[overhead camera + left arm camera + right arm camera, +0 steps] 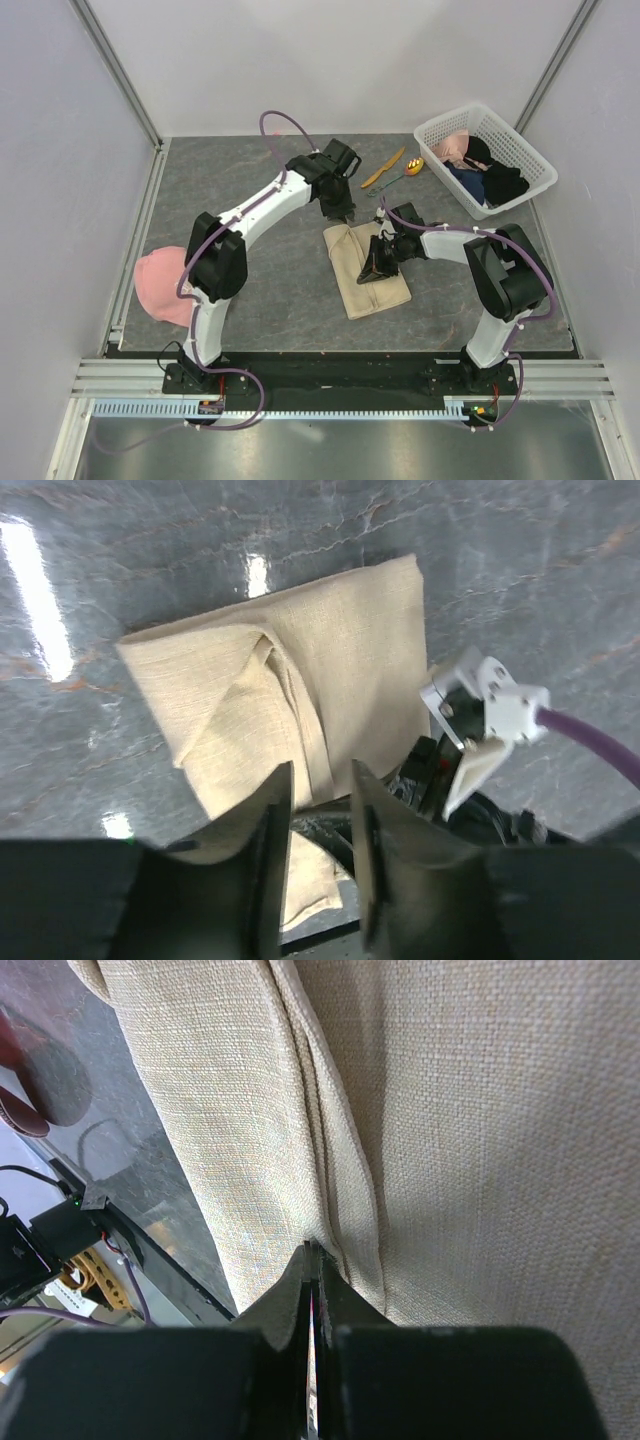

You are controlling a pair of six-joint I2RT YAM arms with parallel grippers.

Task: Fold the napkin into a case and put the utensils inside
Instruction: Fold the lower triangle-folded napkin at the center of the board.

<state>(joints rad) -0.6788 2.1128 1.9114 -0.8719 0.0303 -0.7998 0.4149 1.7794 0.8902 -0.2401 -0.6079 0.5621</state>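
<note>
Napkin [365, 270] lies flat on the table [250, 300], folded into a long narrow packet, with layered flaps and a hem ridge running down its length. It looks like a case, or close to one; can't tell whether a pocket is open for loading

Right gripper [378, 265] is down on the napkin's middle, fingers clenched together, tips pressed at the hem ridge. Can't tell whether any cloth is pinched between them. Left gripper [318, 820] hangs over the napkin's far end, fingers parted, nothing between them, so released

Utensils are not in yet: the orange knife [383, 168] and the green-handled spoon [404, 176] lie side by side beyond the napkin's far end, clear of it, untouched

Progress, as a judgement: folding mostly done, maybe a final tuck or press going on. What's left is picking up both utensils and sliding them in, so roughly half to go

White basket [520, 135] with dark and pink clothes sits far right of the napkin, past the utensils. Pink cap [160, 285] lies well left of the napkin

Surface is dark grey with marbled veins, glossy, with light glare around the napkin in the left wrist view. Plain white wall panels on metal frame posts surround the table, and a slotted rail runs below the napkin's near side, behind the arm bases
</note>
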